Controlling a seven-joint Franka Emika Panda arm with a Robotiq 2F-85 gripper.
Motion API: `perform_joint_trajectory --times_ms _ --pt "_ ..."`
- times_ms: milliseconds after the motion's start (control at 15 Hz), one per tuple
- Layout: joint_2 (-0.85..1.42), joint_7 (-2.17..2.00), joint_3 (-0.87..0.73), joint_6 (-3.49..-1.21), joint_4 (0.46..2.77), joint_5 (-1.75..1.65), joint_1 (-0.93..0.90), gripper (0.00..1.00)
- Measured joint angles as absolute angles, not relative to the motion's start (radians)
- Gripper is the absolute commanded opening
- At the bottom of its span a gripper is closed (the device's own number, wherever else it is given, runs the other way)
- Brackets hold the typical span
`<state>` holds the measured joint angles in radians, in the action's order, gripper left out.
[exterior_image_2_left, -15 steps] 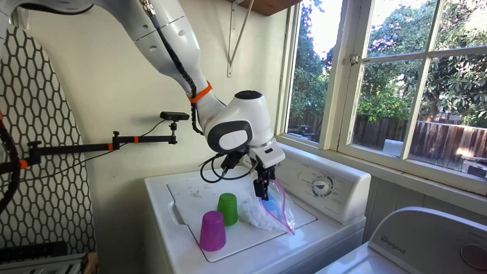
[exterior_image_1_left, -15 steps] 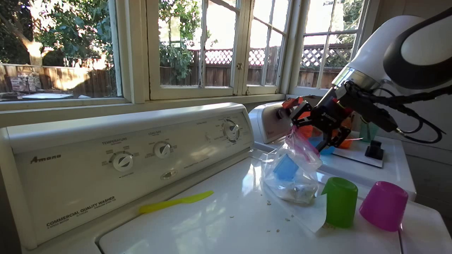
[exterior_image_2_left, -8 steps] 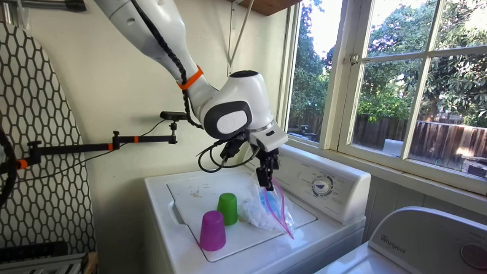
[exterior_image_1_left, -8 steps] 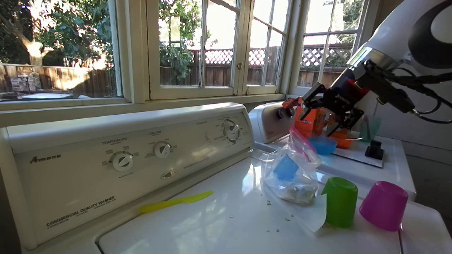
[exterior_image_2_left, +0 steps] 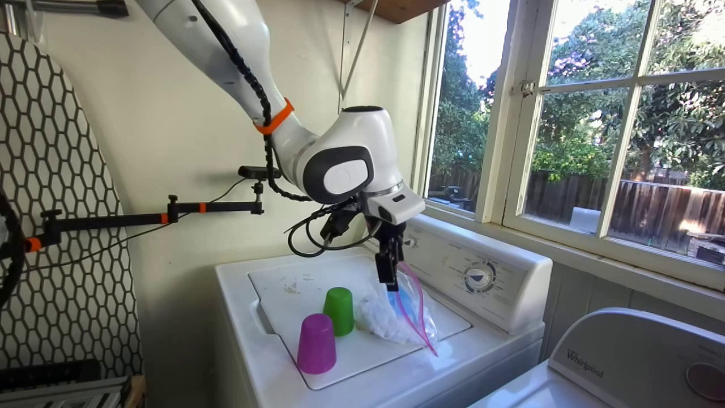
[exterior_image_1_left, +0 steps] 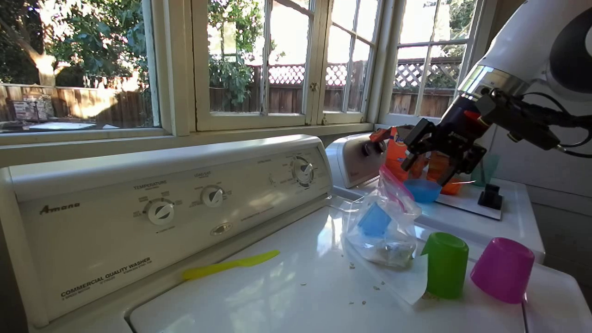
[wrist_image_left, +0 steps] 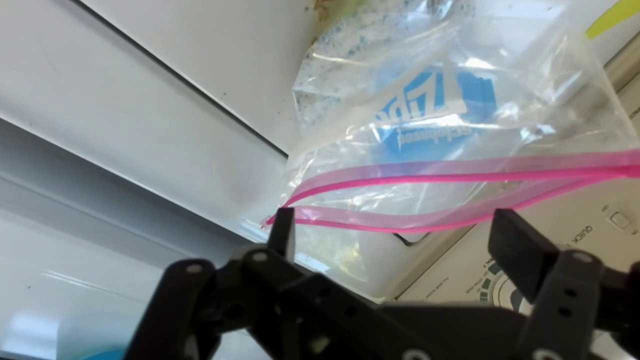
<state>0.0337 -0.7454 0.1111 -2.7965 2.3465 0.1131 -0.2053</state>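
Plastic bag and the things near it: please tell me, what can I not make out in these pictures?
Orange box: lettering partly hidden by the gripper, in an exterior view.
Bag zip: right end cut off by the right edge, wrist view.
Washer dial: partly hidden by one gripper finger, wrist view.
Green cup and pink cup: insides hidden by their walls, in both exterior views.

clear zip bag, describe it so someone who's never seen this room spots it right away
Find the white washer marked Amana. On its top, beside the upturned green cup and near the open pincer, sits the clear zip bag. Unlike that cup and the magenta cup, it is limp, see-through plastic with a blue printed patch and pink strips along its mouth.
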Motion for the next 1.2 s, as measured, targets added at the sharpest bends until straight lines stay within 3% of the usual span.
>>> perform_joint_trajectory --times_ms 200,400,1200 --pt "0.066 -0.745 0.127 -2.795 2.346 0.090 -0.206 0.91" --pt "0.105 -0.750 0.121 -2.826 2.342 0.038 -0.206 1.00" --pt "0.174 -0.753 0.102 -3.109 2.340 0.034 -0.205 0.99"
